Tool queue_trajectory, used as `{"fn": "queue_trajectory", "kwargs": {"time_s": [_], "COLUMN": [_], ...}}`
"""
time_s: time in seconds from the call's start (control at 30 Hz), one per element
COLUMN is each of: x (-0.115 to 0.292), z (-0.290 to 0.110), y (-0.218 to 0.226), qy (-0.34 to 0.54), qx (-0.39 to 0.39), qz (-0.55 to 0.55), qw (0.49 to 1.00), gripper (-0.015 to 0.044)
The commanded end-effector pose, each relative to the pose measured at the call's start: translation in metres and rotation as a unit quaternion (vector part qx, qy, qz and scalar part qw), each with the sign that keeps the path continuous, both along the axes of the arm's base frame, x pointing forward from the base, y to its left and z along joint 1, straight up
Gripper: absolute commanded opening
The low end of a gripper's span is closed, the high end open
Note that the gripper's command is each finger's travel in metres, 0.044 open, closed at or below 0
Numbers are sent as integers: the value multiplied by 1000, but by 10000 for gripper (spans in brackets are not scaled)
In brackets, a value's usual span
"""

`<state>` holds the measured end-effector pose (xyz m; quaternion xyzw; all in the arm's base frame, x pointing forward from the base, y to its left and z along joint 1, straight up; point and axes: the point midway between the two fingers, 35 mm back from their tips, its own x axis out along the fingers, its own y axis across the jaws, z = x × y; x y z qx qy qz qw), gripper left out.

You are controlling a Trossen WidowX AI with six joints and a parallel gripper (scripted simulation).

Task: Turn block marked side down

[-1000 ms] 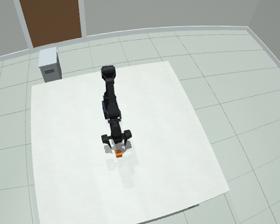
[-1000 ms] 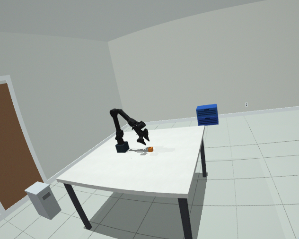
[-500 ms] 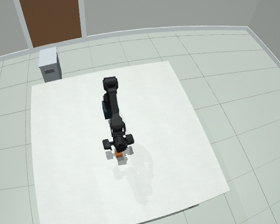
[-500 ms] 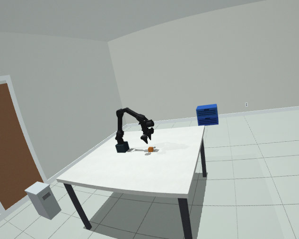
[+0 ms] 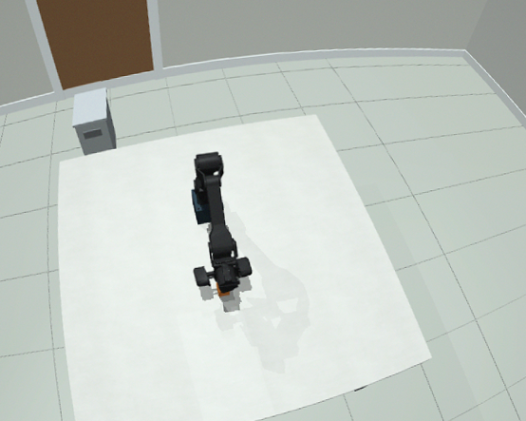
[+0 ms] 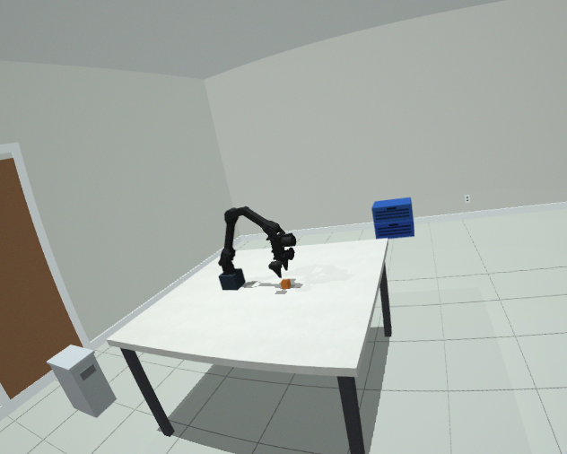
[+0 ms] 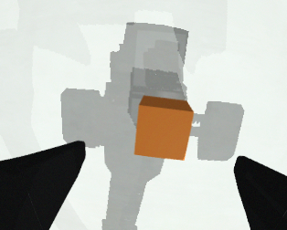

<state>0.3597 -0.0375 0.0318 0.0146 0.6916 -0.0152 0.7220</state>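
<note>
An orange block point(image 5: 223, 294) point(image 6: 285, 283) point(image 7: 163, 128) rests on the white table point(image 5: 129, 361) point(image 6: 283, 340) point(image 7: 51, 35), near its middle. In the wrist view I see its plain orange top and a darker far side; no mark shows. My gripper point(image 5: 223, 279) point(image 6: 277, 270) point(image 7: 162, 158) hangs a little above the block, pointing down, fingers wide open and empty. The block lies between the two black fingertips and slightly ahead of them, touching neither. The arm hides most of the block in the top view.
The arm's dark base point(image 5: 200, 208) point(image 6: 231, 280) sits behind the block on the table. On the floor stand a grey cabinet point(image 5: 93, 121) point(image 6: 81, 379) by the brown door point(image 5: 94, 33) and a blue drawer unit point(image 6: 392, 218) beyond the table.
</note>
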Motion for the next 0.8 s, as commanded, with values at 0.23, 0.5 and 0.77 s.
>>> {"fn": "queue_trajectory", "kwargs": {"time_s": [0.23,0.5,0.77], "x": [-1,0,0], "z": [-24,-31,-44], "y": [-2,-2,-2], "qy": [4,4,4], "qx": [-2,-2,-2], "qz": [-3,-3,-3], "qw": [1000,1000,1000], "gripper": [440,440,440]}}
